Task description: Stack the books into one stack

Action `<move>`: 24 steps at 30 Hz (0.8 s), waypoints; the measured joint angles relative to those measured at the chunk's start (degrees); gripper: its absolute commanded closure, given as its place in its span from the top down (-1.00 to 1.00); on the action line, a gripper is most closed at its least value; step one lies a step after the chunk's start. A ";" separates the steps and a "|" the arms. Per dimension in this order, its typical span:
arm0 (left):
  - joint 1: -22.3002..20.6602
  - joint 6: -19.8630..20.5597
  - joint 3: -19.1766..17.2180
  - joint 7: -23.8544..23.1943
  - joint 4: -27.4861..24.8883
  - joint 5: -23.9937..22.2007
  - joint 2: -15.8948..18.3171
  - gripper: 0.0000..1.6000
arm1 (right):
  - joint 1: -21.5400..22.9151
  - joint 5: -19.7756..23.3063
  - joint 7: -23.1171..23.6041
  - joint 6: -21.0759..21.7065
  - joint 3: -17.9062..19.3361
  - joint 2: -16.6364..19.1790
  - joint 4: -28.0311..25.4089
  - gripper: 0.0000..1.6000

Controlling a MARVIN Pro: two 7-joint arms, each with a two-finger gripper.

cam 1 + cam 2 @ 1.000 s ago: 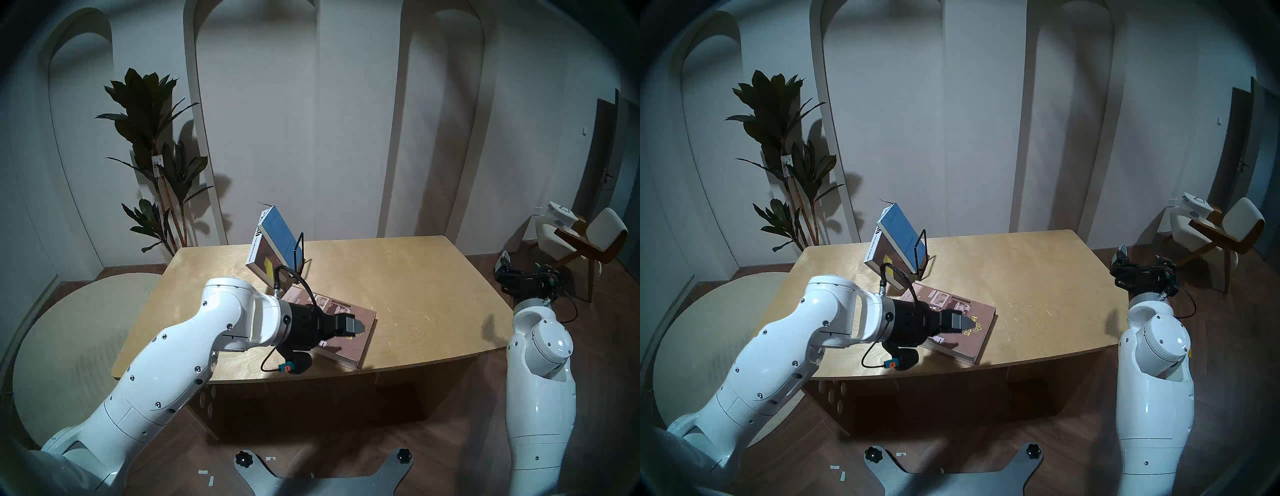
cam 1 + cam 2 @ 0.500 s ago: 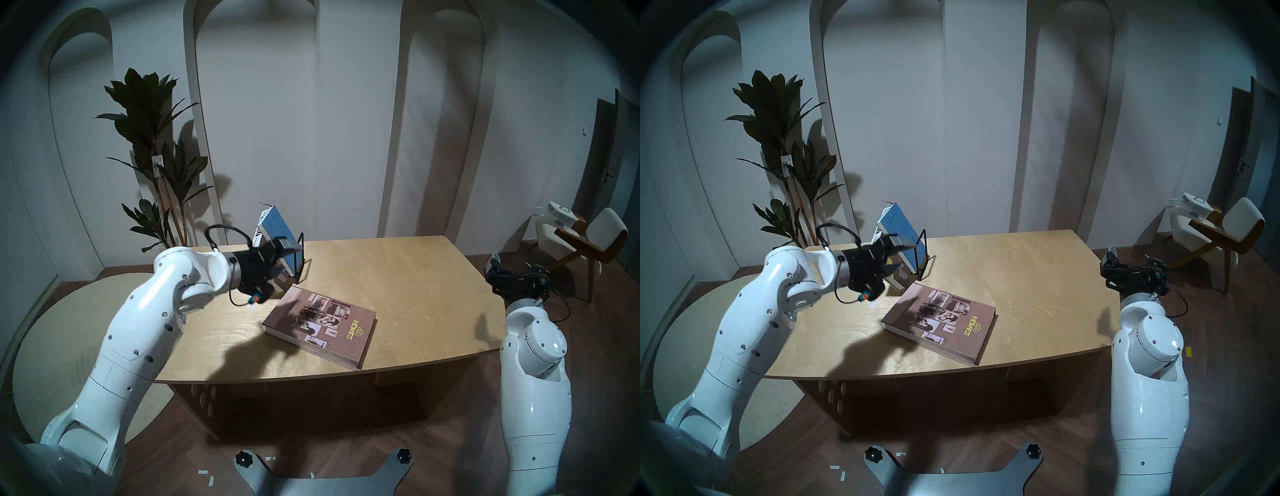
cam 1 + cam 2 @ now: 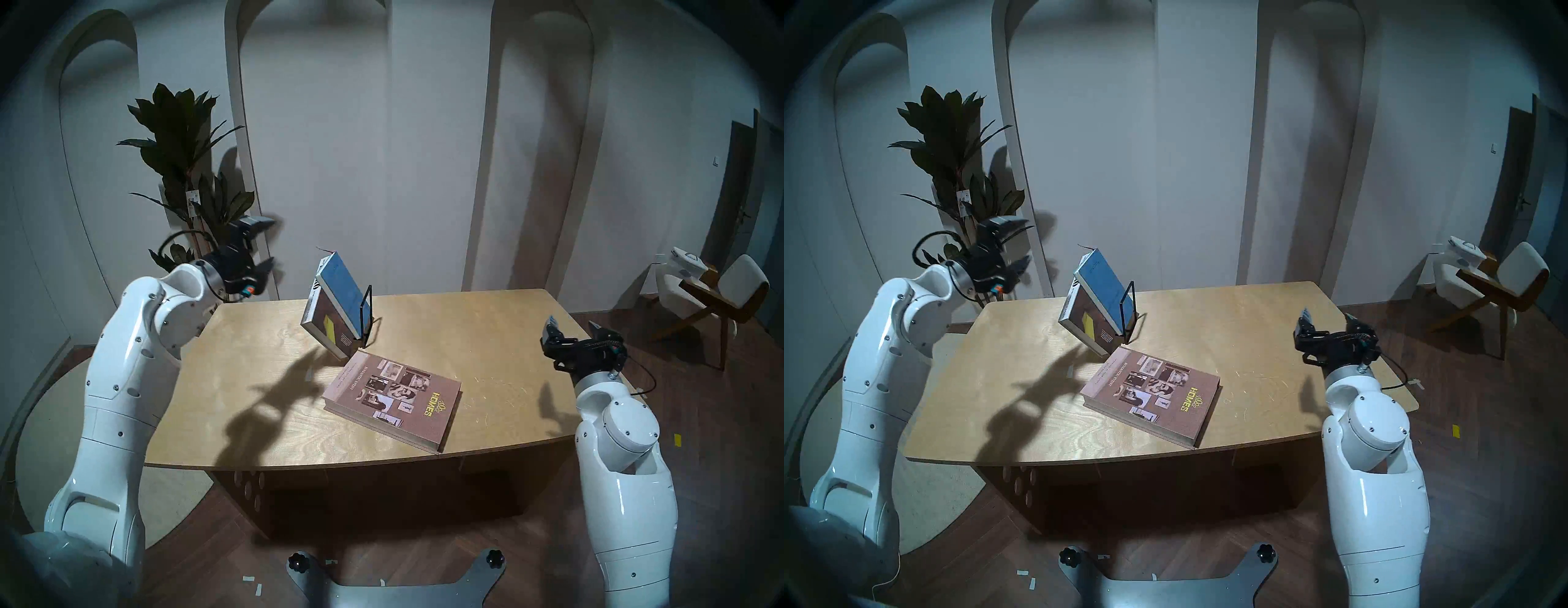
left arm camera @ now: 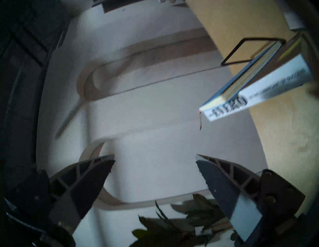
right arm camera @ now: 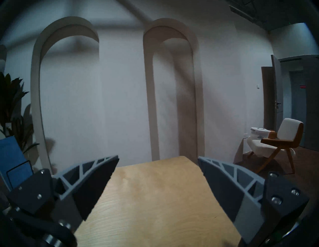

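Black left gripper (image 3: 264, 244) and right gripper (image 3: 573, 330): both gaping, both carrying nothing.
Left gripper is hanging in the air off the table's (image 3: 488, 335) far-left corner, in front of the plant (image 3: 182, 140), its fingers (image 4: 89, 182) spread with only wall between them. Right gripper is hovering level over the table's right edge, fingers (image 5: 91, 182) spread above bare wood. No stack so far: the mauve-brown HOMES book (image 3: 394, 399) is lying flat near the front edge, slightly right of centre, rotated against that edge. Brown book with the white spine (image 3: 324, 325) and the thin blue book (image 3: 343, 291) are leaning together, tilted left, in the black wire rack (image 3: 367, 314) near the far edge, left of centre, blue one resting on the brown one. Brown book's lower corner is sitting just beside the HOMES book's far corner; contact unclear.
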 measured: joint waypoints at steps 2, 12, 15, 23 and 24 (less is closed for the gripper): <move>-0.44 1.91 -2.26 0.54 1.13 -2.06 -0.03 1.00 | -0.29 -1.04 0.51 -0.47 -2.05 -0.01 -0.38 1.00; -1.03 9.09 -12.39 2.43 4.82 -10.55 -2.19 1.00 | 0.02 -8.01 3.08 -3.70 -11.87 -0.56 -1.18 1.00; -1.04 10.23 -14.48 2.34 5.67 -12.44 -2.65 1.00 | 0.43 -10.95 4.23 -4.89 -14.73 -0.87 -0.47 1.00; -1.10 12.22 -17.16 -0.20 8.63 -16.07 -3.57 1.00 | 2.80 -20.19 7.65 -7.99 -22.73 -1.79 5.32 1.00; -1.13 12.43 -17.35 -0.65 9.19 -16.41 -3.64 1.00 | 3.27 -21.50 7.93 -8.40 -23.83 -1.91 6.33 1.00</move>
